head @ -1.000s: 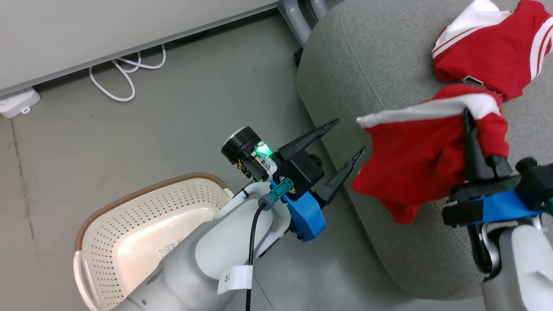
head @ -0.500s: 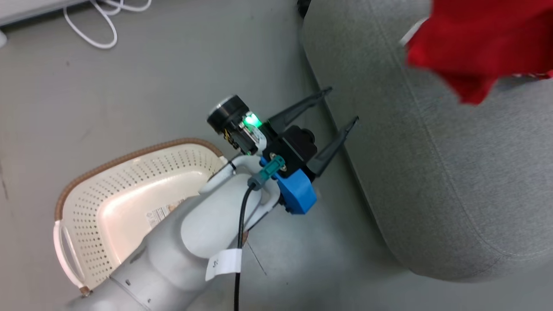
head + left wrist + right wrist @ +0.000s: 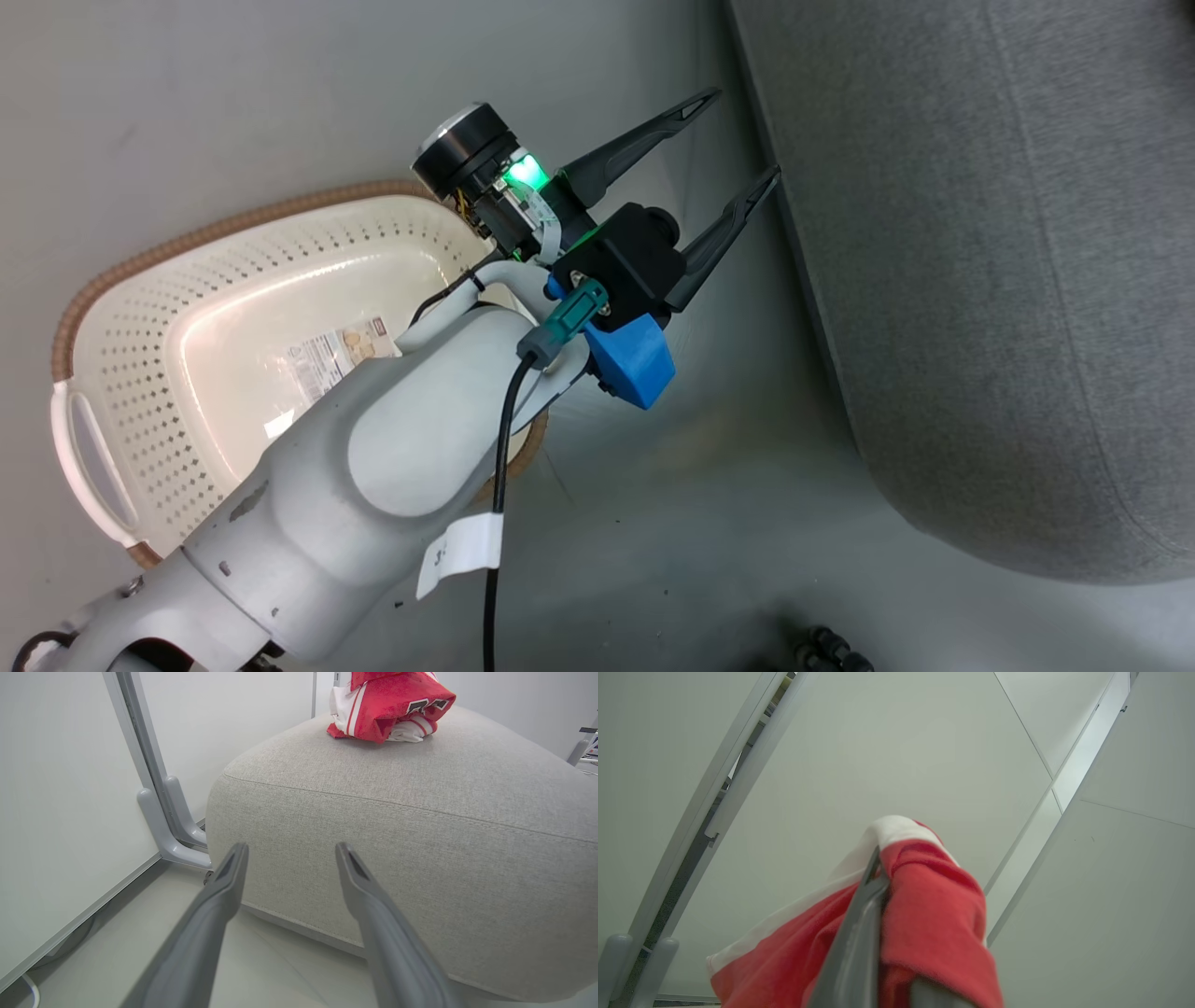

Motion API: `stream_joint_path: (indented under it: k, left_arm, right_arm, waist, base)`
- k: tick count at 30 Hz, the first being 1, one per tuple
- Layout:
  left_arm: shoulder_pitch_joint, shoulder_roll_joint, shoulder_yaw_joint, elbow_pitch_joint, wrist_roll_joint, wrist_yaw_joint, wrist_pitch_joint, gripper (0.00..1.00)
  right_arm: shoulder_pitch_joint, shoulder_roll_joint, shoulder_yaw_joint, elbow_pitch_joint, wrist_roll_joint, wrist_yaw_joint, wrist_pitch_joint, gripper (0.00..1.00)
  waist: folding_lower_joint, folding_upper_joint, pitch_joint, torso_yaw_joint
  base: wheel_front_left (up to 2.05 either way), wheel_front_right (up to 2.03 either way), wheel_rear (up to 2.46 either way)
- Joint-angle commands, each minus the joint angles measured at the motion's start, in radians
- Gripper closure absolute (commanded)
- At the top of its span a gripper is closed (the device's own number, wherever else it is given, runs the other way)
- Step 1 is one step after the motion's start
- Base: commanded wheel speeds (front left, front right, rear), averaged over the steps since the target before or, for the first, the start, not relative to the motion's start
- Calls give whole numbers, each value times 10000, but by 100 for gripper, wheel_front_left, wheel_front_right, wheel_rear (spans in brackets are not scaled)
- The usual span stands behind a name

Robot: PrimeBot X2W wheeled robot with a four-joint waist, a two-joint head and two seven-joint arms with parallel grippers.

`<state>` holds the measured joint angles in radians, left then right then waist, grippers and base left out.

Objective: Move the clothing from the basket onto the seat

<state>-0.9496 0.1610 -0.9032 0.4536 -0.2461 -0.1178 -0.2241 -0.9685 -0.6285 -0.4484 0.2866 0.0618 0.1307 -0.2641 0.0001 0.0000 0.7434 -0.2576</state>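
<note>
The cream basket (image 3: pixel 103 373) with its brown rim stands on the floor at the left, with just a paper label (image 3: pixel 331 355) on its floor. My left gripper (image 3: pixel 747 133) is open and holds nothing, between the basket and the grey seat (image 3: pixel 980 280). In the left wrist view its fingers (image 3: pixel 290 848) point at the side of the seat (image 3: pixel 420 835), and a red jersey (image 3: pixel 387 709) with white trim lies bunched on top. My right gripper (image 3: pixel 878 863) is shut on a red garment (image 3: pixel 934 905) with a white band, held up before a pale wall.
A white wall panel with grey metal feet (image 3: pixel 163 812) stands just left of the seat. Bare grey floor lies between basket and seat. A black ribbed cable (image 3: pixel 831 649) shows at the bottom edge. Pale partition panels (image 3: pixel 1111 858) stand behind the held garment.
The head camera has tilted down, so the basket now sits higher in the picture. The right gripper with the red garment, and the jersey on the seat, have passed out of the head view.
</note>
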Motion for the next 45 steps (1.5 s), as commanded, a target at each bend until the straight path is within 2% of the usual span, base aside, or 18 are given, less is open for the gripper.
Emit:
stream_joint_path:
  k: [1, 4, 10, 17, 25, 26, 27, 36, 41, 45]
  left_arm:
    - [-157, 126, -6, -142, 52, 58, 70, 0]
    - [-245, 283, -16, -454, 92, 99, 206, 0]
    - [-260, 500, -55, -977, 127, 173, 429, 0]
    - [-194, 733, -30, -1326, 32, 268, 538, 0]
    - [-105, 985, -15, -1533, -14, 379, 665, 0]
    - [-72, 1002, -22, -1522, -32, 385, 661, 0]
    - [-47, 998, -35, -1514, -61, 379, 646, 0]
    - [331, 802, -80, -1196, -330, 490, 253, 0]
    - [872, 716, 218, -871, -731, 758, -145, 0]
    - [1342, 654, 746, -713, -1113, 1044, -355, 0]
  right_arm:
    - [-101, -94, -75, 246, -106, 1, -3, 100]
    - [-21, 39, -253, 821, -381, -1, -5, 100]
    - [426, 750, -457, 2012, -713, -1, -3, 100]
    - [906, 1635, -346, 2699, -938, -1, -3, 100]
    - [596, 1901, -281, 3289, -1014, -1, -3, 100]
    - [566, 1934, -313, 3299, -1022, -1, -3, 63]
    - [589, 1998, -337, 3290, -995, 1, -3, 0]
    - [2349, 2633, -391, 1969, -697, -1, -5, 0]
    - [3635, 2942, -318, 989, -536, 1, -5, 0]
    - [4311, 2883, -50, 273, -367, -1, -3, 0]
  waist:
    - [-1, 0, 429, 88]
    - [-1, 0, 681, 53]
    - [-1, 0, 935, 23]
    - [-1, 0, 1051, 26]
    - [-1, 0, 1070, -64]
    - [-1, 0, 1020, -87]
    - [-1, 0, 964, -102]
    - [-1, 0, -70, -242]
    - [-1, 0, -1023, -242]
    - [-1, 0, -1844, -115]
  base:
    - [0, 0, 0]
    - [0, 0, 0]
    - [0, 0, 0]
    - [0, 0, 0]
    - [0, 0, 0]
    - [0, 0, 0]
    - [0, 0, 0]
    - [0, 0, 0]
    - [0, 0, 0]
    - [0, 0, 0]
